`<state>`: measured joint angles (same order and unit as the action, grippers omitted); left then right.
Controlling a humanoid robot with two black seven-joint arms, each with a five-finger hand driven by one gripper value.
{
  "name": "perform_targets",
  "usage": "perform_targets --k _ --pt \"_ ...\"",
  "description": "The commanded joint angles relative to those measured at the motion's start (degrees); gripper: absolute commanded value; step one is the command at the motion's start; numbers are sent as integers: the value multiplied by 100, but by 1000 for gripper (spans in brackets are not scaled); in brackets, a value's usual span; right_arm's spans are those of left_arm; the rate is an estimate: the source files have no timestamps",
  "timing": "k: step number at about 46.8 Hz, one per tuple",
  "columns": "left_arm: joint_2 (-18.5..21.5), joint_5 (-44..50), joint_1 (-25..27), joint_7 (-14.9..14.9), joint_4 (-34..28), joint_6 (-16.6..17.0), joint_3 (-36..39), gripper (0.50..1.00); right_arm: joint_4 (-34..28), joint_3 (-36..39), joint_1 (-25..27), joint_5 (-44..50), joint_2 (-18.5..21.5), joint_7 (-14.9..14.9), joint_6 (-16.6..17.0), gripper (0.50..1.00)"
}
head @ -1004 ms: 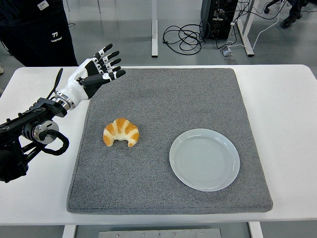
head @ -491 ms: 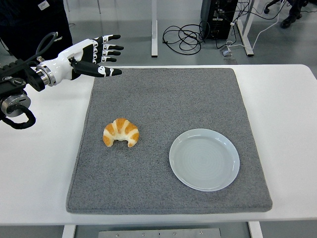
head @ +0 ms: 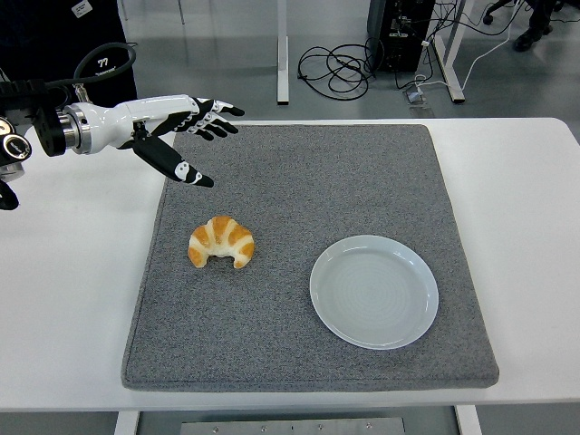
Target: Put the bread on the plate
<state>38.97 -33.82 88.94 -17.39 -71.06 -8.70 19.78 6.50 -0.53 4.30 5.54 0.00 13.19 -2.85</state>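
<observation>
Readable text: one mark only, "77".
White "77" printed on the person's dark garment [head: 107, 63] at about 11 o'clock in the frame, with a line of smaller print under it, too small to read. White tag [head: 80, 8] higher on the same garment at the top edge, not read. Nothing legible on the croissant [head: 222, 242], plate [head: 374, 291], grey mat [head: 299, 181], table [head: 517, 181] or robot arm.

White table [head: 535, 199] under grey mat [head: 308, 190].
</observation>
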Motion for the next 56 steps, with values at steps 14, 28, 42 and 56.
perform_targets --k 14,28,42,56 --pt "75 -1292 -368 -27 -163 334 -10 878 0 9 -8 0 0 -1 -5 1000" --pt "23 -2199 -922 -62 -163 1046 -53 878 0 9 -17 0 0 -1 -5 1000" --pt "-241 -2181 -1361 -115 -163 1687 -212 878 0 0 -17 0 0 -1 -5 1000" --pt "-408 -2181 -1836 -115 -154 1934 -379 878 -9 0 -8 0 0 -1 -5 1000"
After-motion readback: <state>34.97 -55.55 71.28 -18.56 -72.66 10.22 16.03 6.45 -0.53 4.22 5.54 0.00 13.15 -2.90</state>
